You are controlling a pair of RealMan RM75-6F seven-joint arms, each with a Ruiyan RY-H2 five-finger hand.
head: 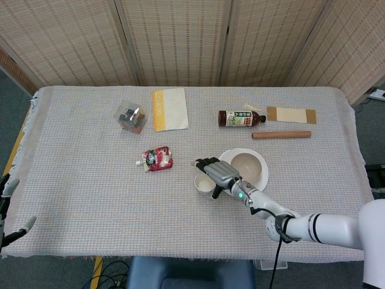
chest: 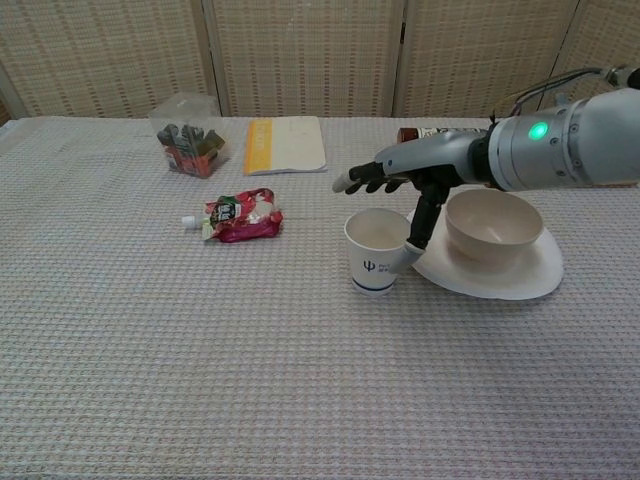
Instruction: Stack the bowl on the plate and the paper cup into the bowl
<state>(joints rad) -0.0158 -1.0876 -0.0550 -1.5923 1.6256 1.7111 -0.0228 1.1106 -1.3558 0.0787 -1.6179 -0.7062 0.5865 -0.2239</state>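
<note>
Woven folding screen (head: 180,42) behind cloth-covered table (head: 78,180).

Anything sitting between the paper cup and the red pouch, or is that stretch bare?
Bare: in both views only table cloth lies between the paper cup and the red pouch.

One paper cup (head: 205,182) stands just left of one white plate (head: 263,182). One beige bowl (head: 248,168) sits on that plate. Behind the plate lie one dark bottle (head: 241,118) on its side, one wooden rod (head: 281,135) and one tan card (head: 291,115). Left of the plate are one red pouch (head: 157,159), one clear packet of small items (head: 131,116) and one yellow-edged booklet (head: 169,109). Two robot hands show: the right hand (head: 216,174) over the cup, the left hand (head: 7,208) far left of the plate.
</note>
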